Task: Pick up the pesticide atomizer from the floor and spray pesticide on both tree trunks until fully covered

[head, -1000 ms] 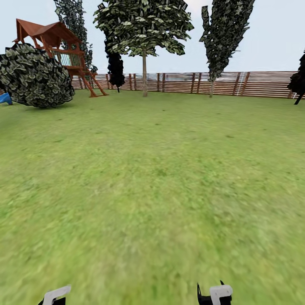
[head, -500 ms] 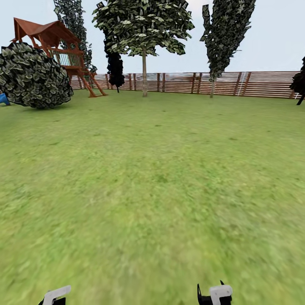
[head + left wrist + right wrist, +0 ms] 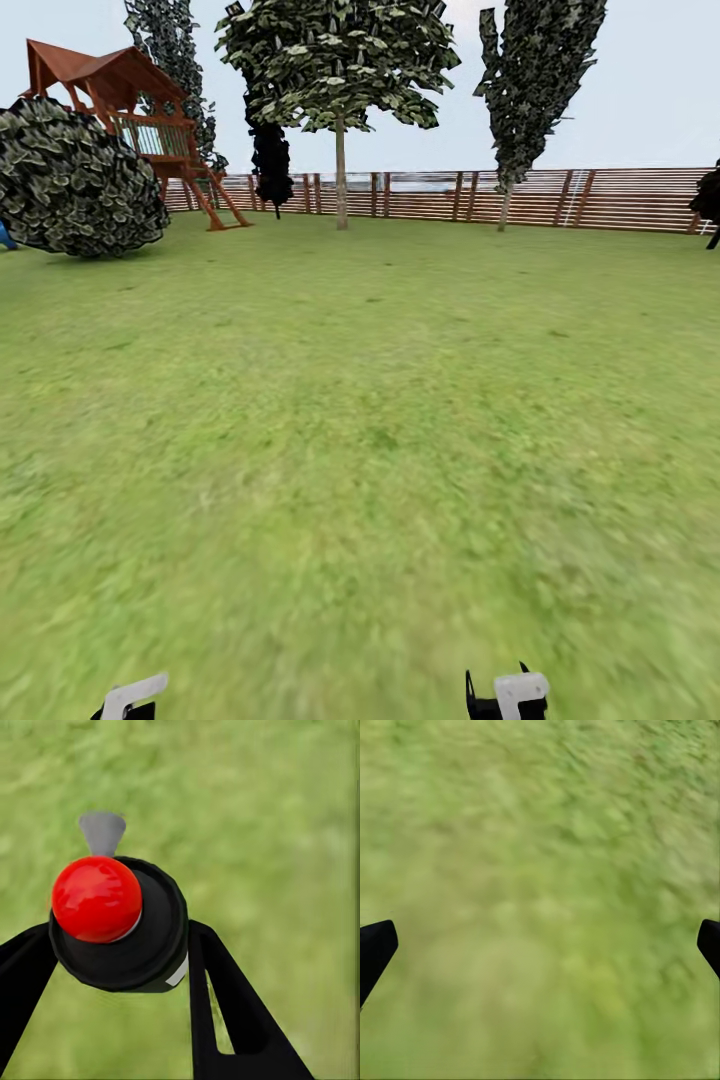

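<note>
**Atomizer in my left gripper, trees way off across the lawn**

Left wrist cam has the pesticide atomizer (image 3: pixel 120 922) right up close: round black body seen from above, glossy red ball on top, a small grey nozzle poking out past it. The two black fingers (image 3: pixel 232 1012) of my left gripper (image 3: pixel 112 967) sit tight on either side of it, so that one's clamped on the sprayer, with blurry grass underneath.

Head cam doesn't give me any of that detail. Down at the bottom edge I just get a white bit of the left arm and a white-and-black bit of the right. What it does give me is the garden: a big open lawn (image 3: pixel 360 450), a slatted brown fence (image 3: pixel 600 198) along the back, and a tree (image 3: pixel 340 60) with a thin straight trunk (image 3: pixel 341 180) in front of it. Another tall narrow tree (image 3: pixel 535 70) stands further right. On the left there's a round bush (image 3: pixel 75 180) and a wooden play tower (image 3: pixel 130 110).

Right wrist cam: right gripper (image 3: pixel 540 949) spread wide, fingertips (image 3: pixel 375 949) at opposite edges, grass between them.
</note>
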Tool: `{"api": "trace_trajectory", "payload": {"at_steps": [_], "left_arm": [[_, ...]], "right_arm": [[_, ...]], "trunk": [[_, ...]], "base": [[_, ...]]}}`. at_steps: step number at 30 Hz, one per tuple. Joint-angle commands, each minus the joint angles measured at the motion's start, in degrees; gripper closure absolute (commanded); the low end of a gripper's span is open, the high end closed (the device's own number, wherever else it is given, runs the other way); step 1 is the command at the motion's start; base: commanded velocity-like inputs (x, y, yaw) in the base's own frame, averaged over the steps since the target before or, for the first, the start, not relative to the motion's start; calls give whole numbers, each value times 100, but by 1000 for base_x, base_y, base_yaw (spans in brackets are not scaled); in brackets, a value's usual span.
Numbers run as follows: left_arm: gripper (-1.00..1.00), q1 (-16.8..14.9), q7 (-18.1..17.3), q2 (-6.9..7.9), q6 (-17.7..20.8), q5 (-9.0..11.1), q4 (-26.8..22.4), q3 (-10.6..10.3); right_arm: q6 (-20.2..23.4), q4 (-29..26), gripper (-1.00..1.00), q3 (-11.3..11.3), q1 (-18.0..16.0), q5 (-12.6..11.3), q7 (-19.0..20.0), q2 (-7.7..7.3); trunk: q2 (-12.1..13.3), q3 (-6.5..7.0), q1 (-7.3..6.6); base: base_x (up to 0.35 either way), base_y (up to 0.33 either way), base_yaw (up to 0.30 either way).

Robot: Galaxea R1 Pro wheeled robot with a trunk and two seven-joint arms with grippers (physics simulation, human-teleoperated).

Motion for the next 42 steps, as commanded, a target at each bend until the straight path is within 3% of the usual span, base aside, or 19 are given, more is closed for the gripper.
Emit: {"api": "trace_trajectory", "payload": {"at_steps": [1,42], "left_arm": [[100,0,0,-1,-1,-2,-2,-1],[100,0,-27,2,-1,21,3,-2]], "right_arm": [[0,0,-100,0,0,0,1,0],[0,0,-100,0,0,0,-2,0]], "trunk": [[0,0,0],[0,0,0]], "base": [[340,0,0],[340,0,0]]}}
